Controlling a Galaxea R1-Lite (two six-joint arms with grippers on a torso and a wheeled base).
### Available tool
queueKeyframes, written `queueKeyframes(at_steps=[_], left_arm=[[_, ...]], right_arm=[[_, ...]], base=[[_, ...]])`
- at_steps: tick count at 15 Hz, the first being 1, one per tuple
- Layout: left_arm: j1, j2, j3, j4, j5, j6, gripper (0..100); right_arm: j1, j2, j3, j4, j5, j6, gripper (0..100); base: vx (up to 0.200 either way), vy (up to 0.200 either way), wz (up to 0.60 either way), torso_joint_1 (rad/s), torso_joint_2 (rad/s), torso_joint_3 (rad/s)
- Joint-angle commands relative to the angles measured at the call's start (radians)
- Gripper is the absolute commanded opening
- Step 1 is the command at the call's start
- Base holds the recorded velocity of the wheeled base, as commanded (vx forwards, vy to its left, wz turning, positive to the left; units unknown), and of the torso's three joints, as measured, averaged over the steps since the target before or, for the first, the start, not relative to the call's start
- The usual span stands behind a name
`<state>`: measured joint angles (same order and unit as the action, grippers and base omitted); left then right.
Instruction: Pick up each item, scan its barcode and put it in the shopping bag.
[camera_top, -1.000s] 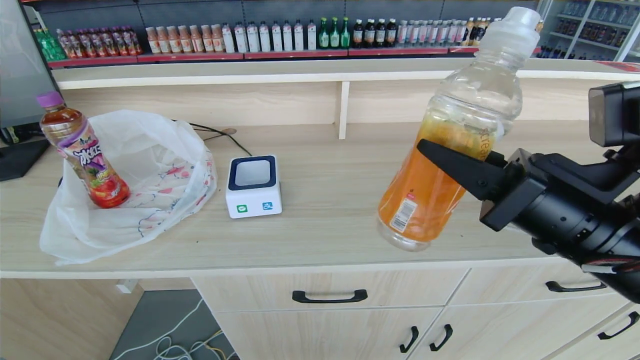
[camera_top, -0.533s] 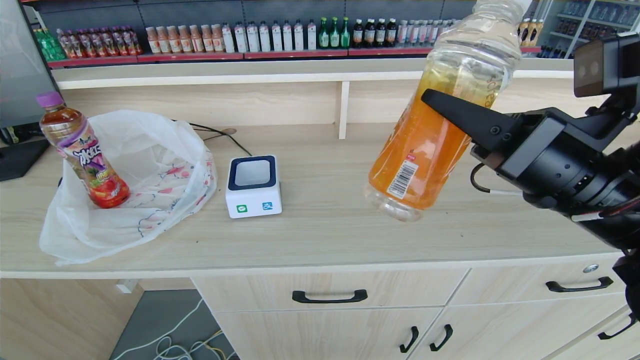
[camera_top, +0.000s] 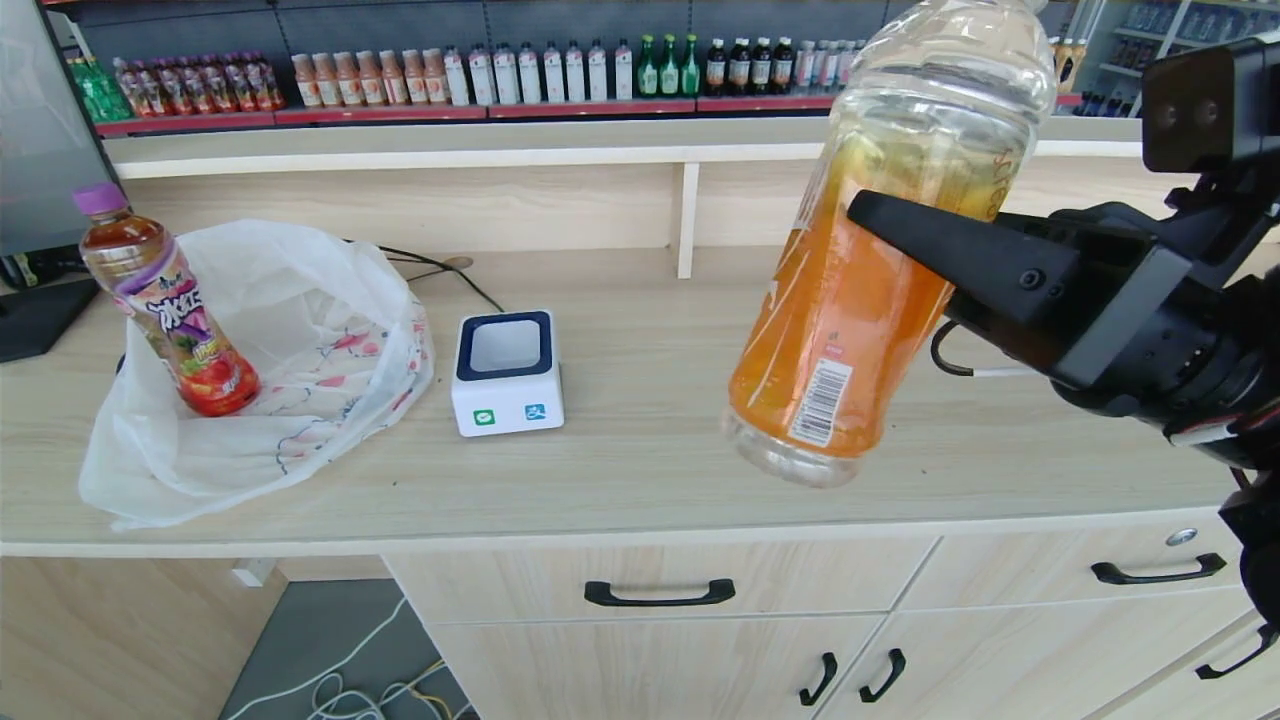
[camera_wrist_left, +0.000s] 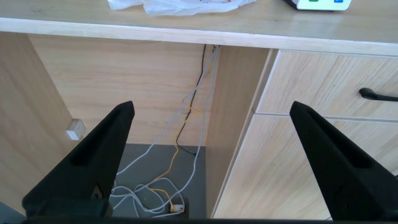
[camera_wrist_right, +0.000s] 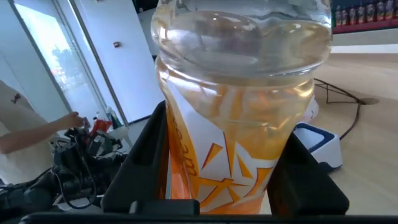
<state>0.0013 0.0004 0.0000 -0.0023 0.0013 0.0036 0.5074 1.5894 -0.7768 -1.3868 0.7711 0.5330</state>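
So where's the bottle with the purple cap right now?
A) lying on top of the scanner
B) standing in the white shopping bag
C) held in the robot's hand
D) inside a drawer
B: the purple-capped bottle stands leaning in the open shopping bag, to the left of the scanner. The right hand holds a different one, the orange bottle.

Clear, glossy plastic bottle (camera_top: 850, 330) over a matt, pale wood-grain desk (camera_top: 650, 450), with a thin, crinkled, translucent plastic bag (camera_top: 330, 340) and a smooth white plastic scanner (camera_top: 507, 395).
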Motion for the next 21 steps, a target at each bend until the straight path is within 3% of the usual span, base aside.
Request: queueKeyframes(at_steps=[1,21], left_arm=[[0.0,0.0,0.0,-0.001,-0.001,-0.001,100],[0.0,0.0,0.0,-0.001,0.0,-0.001,100]], right_arm=[[0.023,-0.002,-0.004,0.002,0.019,-0.001,0],[0.057,0.015,-0.007,0.002,0.048,-0.008,0]], base=[[0.0,0.0,0.0,0.0,0.0,0.0],[0.0,0.0,0.0,0.0,0.0,0.0]])
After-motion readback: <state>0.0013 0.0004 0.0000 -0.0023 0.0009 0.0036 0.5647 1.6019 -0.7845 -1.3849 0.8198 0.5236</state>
